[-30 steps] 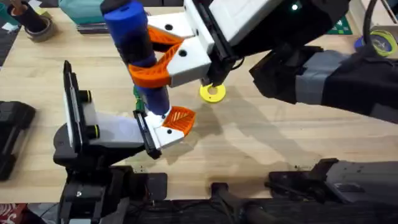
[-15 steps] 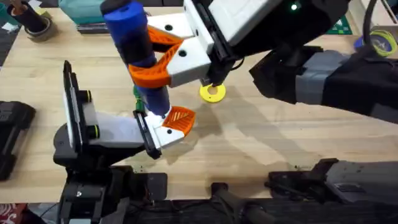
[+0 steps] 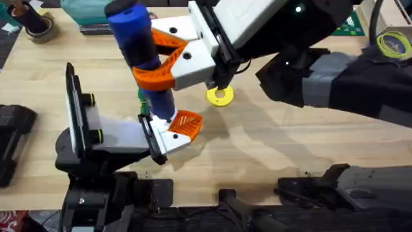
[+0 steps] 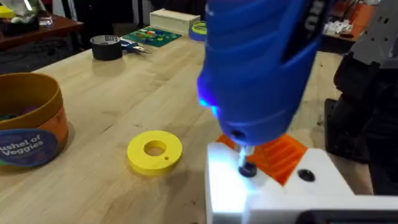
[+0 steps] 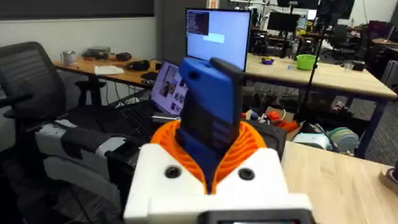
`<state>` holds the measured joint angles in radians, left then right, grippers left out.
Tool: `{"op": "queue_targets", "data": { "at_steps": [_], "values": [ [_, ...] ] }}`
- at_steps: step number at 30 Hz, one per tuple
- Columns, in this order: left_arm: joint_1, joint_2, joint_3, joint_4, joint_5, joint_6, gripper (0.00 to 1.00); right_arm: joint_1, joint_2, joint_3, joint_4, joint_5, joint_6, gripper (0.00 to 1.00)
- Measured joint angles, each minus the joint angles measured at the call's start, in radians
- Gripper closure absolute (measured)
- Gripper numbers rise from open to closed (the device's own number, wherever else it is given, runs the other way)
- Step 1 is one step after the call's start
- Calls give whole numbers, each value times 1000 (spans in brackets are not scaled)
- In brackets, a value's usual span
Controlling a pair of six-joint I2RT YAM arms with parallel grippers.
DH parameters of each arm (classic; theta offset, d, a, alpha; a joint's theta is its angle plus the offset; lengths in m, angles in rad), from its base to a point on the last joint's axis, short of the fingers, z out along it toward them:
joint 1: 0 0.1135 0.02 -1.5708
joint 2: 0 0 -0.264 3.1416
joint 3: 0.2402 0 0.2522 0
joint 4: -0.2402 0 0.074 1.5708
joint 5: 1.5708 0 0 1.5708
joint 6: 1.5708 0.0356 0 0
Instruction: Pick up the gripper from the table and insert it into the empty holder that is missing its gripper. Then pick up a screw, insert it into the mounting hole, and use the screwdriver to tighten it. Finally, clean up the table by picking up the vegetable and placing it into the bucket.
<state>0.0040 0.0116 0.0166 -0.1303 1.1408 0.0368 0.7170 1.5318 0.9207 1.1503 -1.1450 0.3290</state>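
The orange wedge [image 3: 186, 122] already sits in the holder [image 3: 168, 139] and a screw [image 4: 247, 168] is in its hole, so I judge the tightening is under way; the vegetable remains. The right gripper [image 3: 168, 59] clenches the screwdriver [image 3: 143, 58], which stands nearly upright, tip down on the screw. The left gripper is closed. The bucket [image 4: 28, 119] waits on the bench [image 3: 270, 148]

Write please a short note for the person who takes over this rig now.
Right gripper: jaws shut on the screwdriver, upright.
Left gripper: low, under the screwdriver.
The gripper sits in the holder; screwdriver tip on the screw.
The bucket stands near the yellow disc.
Done: insertion, screw placed. Left: probably tightening, then vegetable into bucket.
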Motion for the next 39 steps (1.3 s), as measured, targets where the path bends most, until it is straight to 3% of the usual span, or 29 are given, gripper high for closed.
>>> {"op": "queue_targets", "data": {
  "at_steps": [39],
  "values": [
    [0,0,0,0,0,0,997,0,0,0,2,-19,23,979]
  ]
}}
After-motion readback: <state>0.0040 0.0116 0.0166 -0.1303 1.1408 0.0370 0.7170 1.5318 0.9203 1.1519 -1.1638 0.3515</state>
